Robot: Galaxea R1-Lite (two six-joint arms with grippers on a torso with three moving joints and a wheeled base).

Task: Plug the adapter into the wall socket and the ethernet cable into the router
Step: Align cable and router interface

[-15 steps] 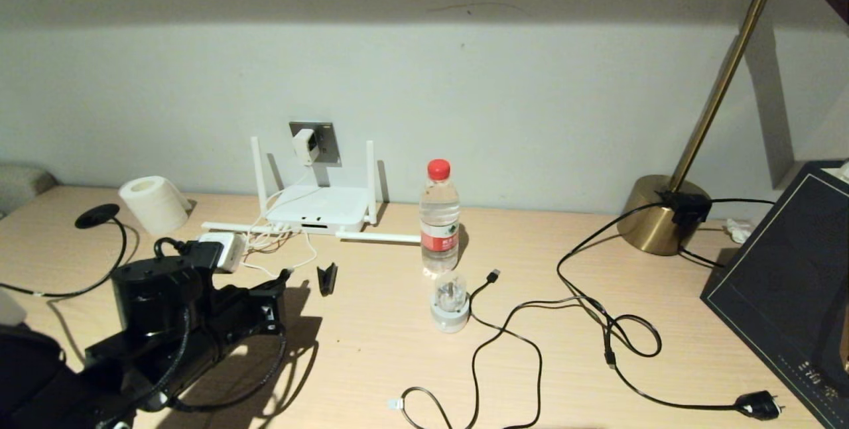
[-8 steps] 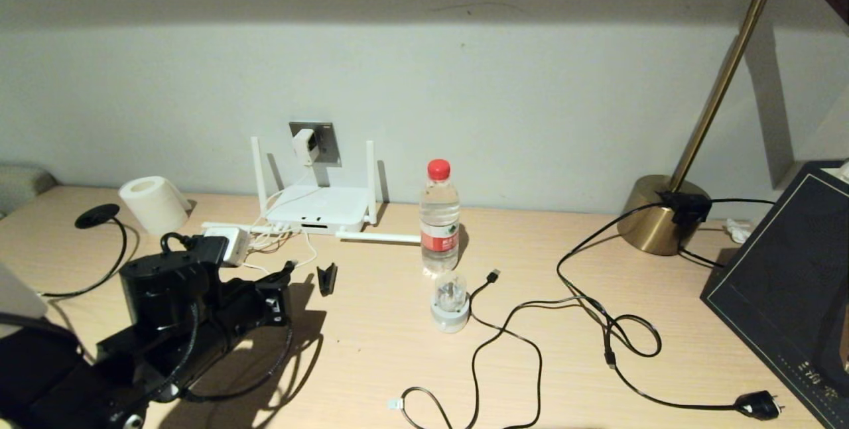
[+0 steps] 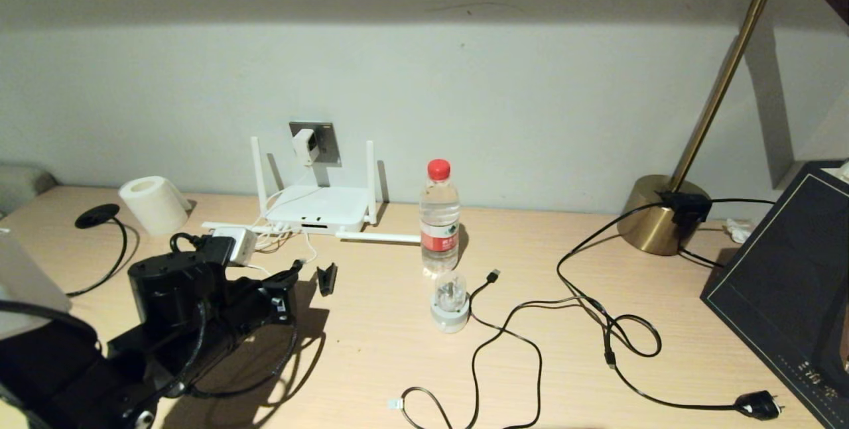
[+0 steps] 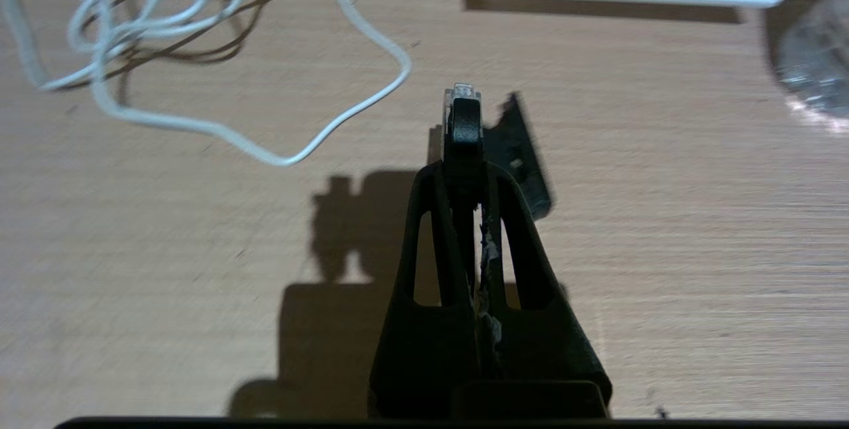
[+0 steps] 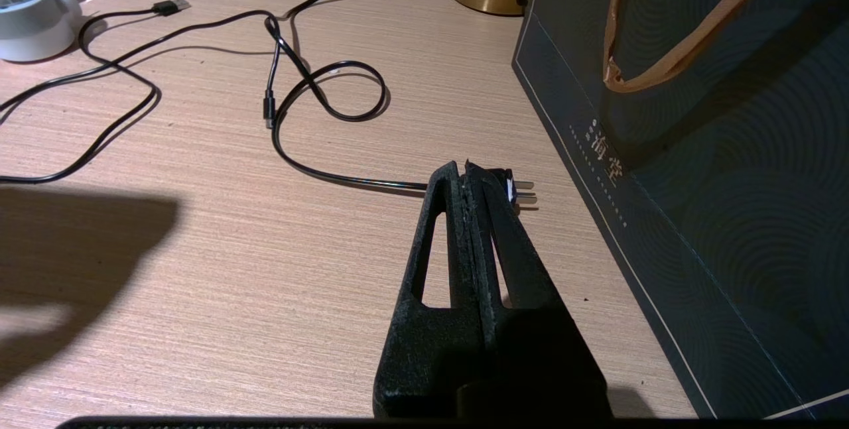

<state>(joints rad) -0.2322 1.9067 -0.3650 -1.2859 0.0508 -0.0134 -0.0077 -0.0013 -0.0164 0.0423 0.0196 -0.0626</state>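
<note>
Left pincer (image 4: 464,150) clamps the ethernet cable (image 4: 463,114), seemingly above bare desk (image 4: 663,217) short of the router (image 3: 318,209)

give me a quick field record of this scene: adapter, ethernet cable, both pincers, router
adapter: already in the wall socket
ethernet cable: clear plug end clamped in left pincer, not yet in a port
left pincer: shut on the cable, above the desk short of the router
right pincer: shut, empty, parked over the desk beside a dark bag
router: at the wall, below the socket
</note>
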